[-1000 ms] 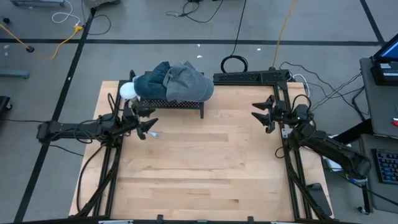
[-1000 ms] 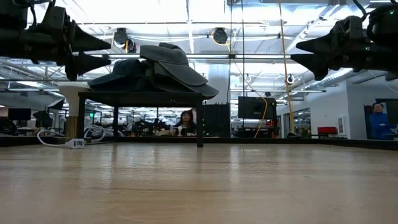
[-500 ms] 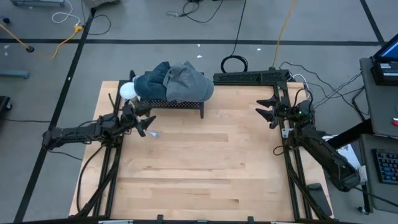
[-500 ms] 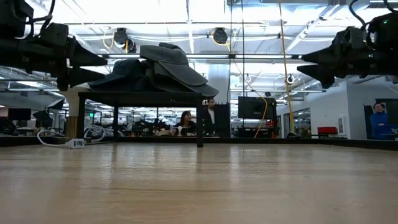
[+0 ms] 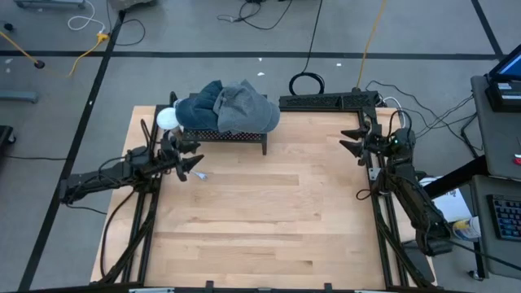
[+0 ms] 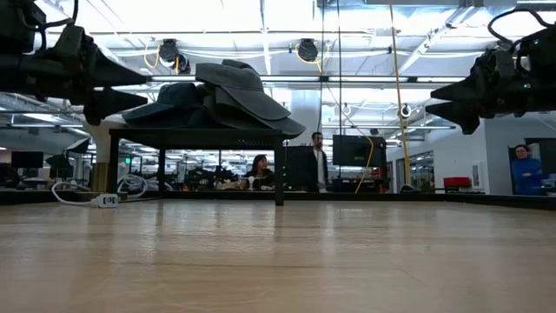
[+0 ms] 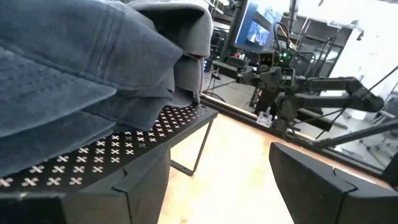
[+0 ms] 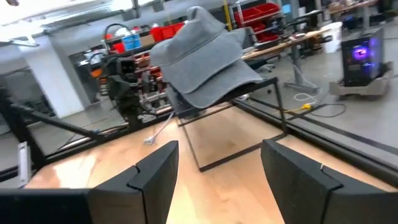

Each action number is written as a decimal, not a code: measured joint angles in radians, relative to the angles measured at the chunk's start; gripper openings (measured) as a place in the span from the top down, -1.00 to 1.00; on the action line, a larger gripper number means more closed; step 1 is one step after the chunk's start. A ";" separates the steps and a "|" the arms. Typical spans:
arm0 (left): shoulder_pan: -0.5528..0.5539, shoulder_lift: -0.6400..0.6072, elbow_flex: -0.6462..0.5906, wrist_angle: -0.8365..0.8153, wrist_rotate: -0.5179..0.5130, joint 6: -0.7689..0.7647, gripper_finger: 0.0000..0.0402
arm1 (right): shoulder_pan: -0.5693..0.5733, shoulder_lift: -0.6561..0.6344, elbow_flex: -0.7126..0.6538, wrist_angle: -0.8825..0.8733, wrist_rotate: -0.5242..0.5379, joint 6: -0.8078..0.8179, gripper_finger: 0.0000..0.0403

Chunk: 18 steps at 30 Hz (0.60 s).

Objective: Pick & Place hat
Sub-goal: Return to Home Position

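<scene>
Two hats lie piled on a black perforated stand point(image 5: 244, 137) at the table's far edge: a grey hat point(image 5: 246, 107) point(image 8: 208, 50) on top, overlapping a blue denim hat point(image 5: 199, 107) point(image 7: 68, 68). The grey hat's brim sticks out past the stand's right end. My left gripper point(image 5: 190, 159) point(image 7: 217, 180) is open, raised near the stand's left end, on its near side. My right gripper point(image 5: 352, 140) point(image 8: 219, 168) is open, raised at the table's right edge, pointing toward the stand.
A white round object point(image 5: 167, 118) sits by the stand's far left corner. A small white thing point(image 5: 200, 175) lies on the table under my left gripper. Bare wooden table point(image 5: 269, 220) spreads in the middle and near side. People stand in the room behind.
My right gripper has drawn back toward the table's right edge. My left gripper has shifted slightly. The hats have not moved.
</scene>
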 joint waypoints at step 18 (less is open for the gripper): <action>-0.001 0.002 -0.002 0.017 -0.008 -0.042 -0.44 | 0.159 0.028 0.000 -0.003 0.707 0.071 -0.10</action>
